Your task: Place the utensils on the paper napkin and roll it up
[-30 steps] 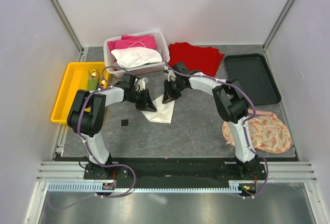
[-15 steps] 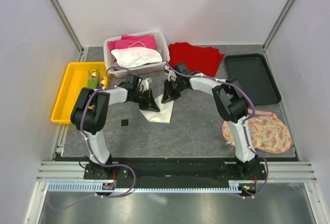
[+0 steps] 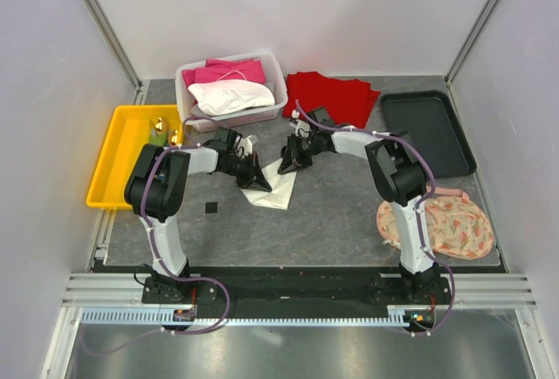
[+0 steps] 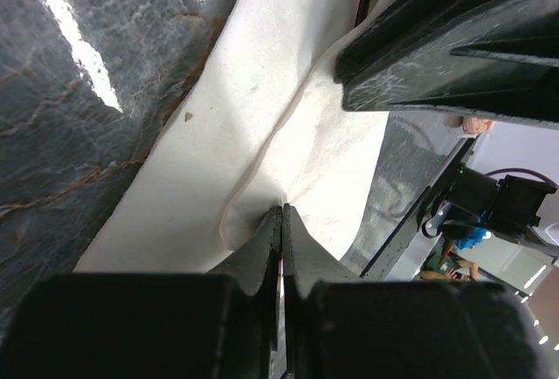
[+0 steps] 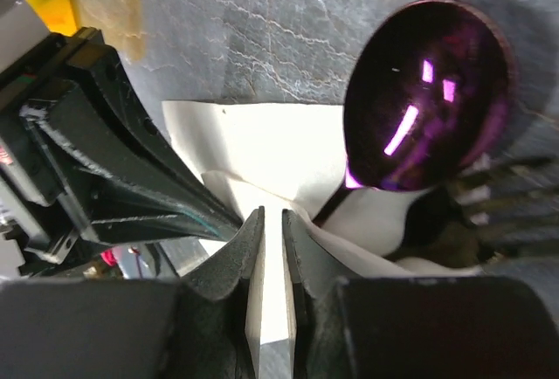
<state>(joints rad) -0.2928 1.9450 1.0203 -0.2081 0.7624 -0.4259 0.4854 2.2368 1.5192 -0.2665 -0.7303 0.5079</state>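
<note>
jaws pinching paper napkin (image 4: 293,121), grey table (image 4: 70,91)

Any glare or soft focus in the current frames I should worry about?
Left wrist: white glare streaks on the grey marbled tabletop; off-white paper napkin bright, creases still readable; left gripper dark and soft. Right wrist: sharp highlights on the glossy purple spoon bowl; right gripper dark, soft. Top external: even light, only soft shadows.

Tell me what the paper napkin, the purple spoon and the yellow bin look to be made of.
Paper napkin: thin matte off-white paper that holds soft creases.
Purple spoon: glossy with mirror-like highlights, probably coated metal or plastic.
Yellow bin: smooth and evenly coloured, likely moulded plastic.
</note>
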